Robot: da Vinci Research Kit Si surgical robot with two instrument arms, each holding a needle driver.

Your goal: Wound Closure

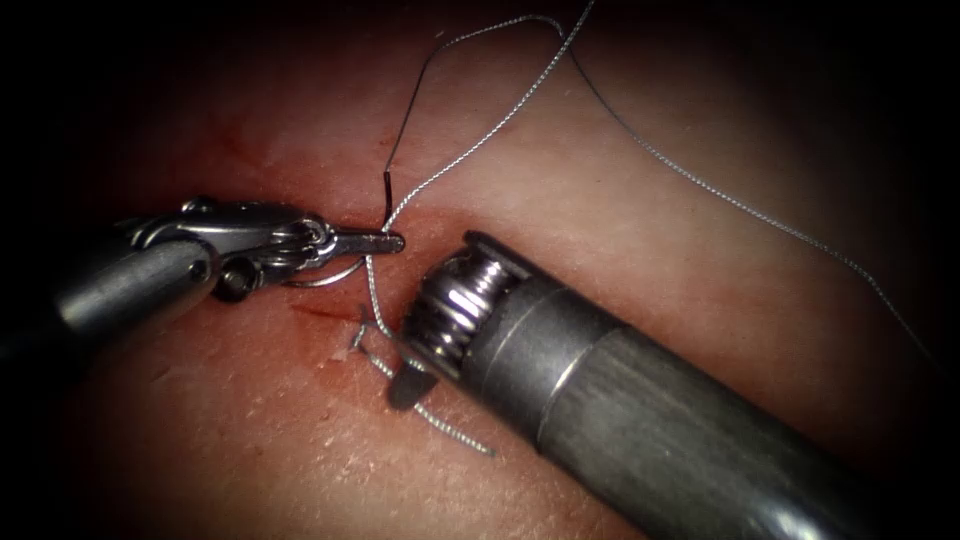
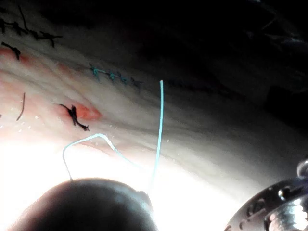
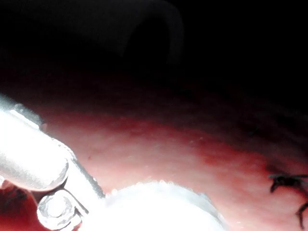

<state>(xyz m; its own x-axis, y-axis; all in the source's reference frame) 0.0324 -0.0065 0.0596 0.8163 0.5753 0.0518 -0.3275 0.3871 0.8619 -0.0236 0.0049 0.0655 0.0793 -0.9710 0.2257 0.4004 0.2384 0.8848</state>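
Observation:
My left tool's jaws [image 1: 385, 242] lie shut over the cut [image 1: 320, 316]. A thin curved arc of the needle [image 1: 330, 278] shows just beneath them, above the tissue [image 1: 600, 200] and not in it. The braided thread [image 1: 470, 148] comes down from the top, passes the left jaw tips and runs to a knot [image 1: 362, 338] at the cut. A short thread tail [image 1: 455, 436] lies below. My right tool [image 1: 405, 385] comes in steeply from the lower right, its tip over the thread beside the knot. The thread [image 2: 160, 125] also stands up in the left wrist view.
The right tool's thick shaft [image 1: 650, 420] covers the tissue at the lower right. A long loop of thread [image 1: 740, 205] trails off to the right. Red fluid [image 1: 250, 150] stains the tissue left of the cut. Dark older stitches [image 2: 73, 114] [image 3: 286, 182] lie further along.

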